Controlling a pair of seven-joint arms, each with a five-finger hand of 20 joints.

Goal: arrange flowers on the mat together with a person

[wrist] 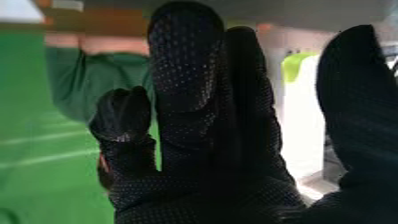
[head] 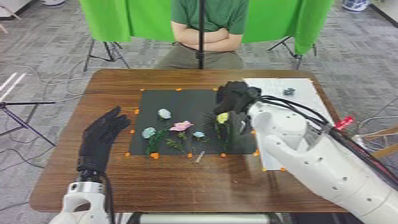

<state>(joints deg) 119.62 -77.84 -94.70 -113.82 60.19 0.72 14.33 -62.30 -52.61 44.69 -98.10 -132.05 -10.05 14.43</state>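
Observation:
In the head view my right hand [head: 235, 97] is over the upper right part of the dark mat [head: 185, 96], just above a yellow-green flower [head: 222, 118]. The right wrist view has the same hand [wrist: 209, 130] with fingers extended and thumb apart, nothing held. My left hand [head: 105, 131] is at the table's left side, its fingers straight, beside the mat. Also on the mat are a pink flower [head: 181, 126], a pale flower [head: 164, 114], a light blue flower [head: 149, 132] and a small blue flower [head: 198, 134], with green stems toward the near edge.
A white sheet [head: 277, 85] lies right of the mat on the brown table [head: 115, 182], with a small grey-blue item [head: 289, 91] on it. Orange marks edge the mat. A thin white piece [head: 200, 156] is at its near edge. My right forearm crosses the sheet.

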